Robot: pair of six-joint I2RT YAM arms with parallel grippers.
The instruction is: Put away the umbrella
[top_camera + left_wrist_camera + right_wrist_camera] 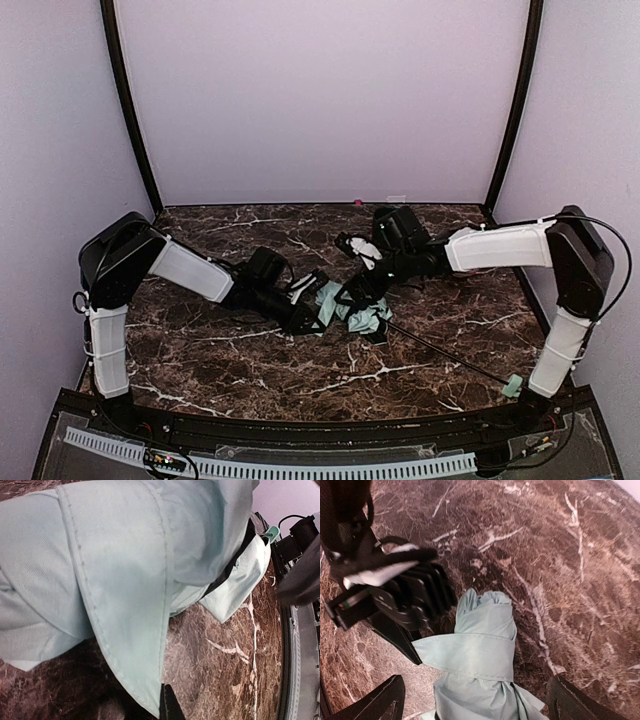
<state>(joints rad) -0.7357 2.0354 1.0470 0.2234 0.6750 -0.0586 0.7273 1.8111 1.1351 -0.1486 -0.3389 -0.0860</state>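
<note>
The umbrella (358, 314) lies folded at mid-table, a pale mint bundle with its thin black shaft (445, 357) running to the small mint handle (513, 385) at the near right. Its closing strap (470, 652) is wrapped round the gathered canopy (485, 615). My left gripper (318, 306) is shut on the strap's free end; in the left wrist view the mint fabric (125, 580) fills the frame down to the black fingertip (169, 706). My right gripper (477, 705) stands open, one finger (375, 702) on each side of the bundle, touching nothing.
The dark marble table (230, 360) is walled in by pale purple panels on three sides. Both forearms meet over the middle. In the right wrist view the left gripper's black body (395, 600) sits close on the left of the bundle.
</note>
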